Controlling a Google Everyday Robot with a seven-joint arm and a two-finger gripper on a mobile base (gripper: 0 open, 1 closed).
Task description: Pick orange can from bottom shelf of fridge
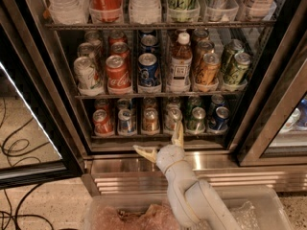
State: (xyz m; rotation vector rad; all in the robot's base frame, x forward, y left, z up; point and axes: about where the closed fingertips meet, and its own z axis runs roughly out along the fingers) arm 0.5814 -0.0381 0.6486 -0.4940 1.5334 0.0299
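A white robot arm [192, 202] reaches up over a clear plastic tub [271, 202]. Its gripper [158, 139] is wide open, with nothing in it, low in front of the tall glass-door fridge [216, 169]. Just behind, on the bottom shelf [115, 137], the small orange can [150, 120] stands between a blue can [125, 120] and a silver can [172, 119].

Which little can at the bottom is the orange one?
The orange can, third from left on the bottom shelf, between a blue can and a silver can; the open gripper sits just below it.
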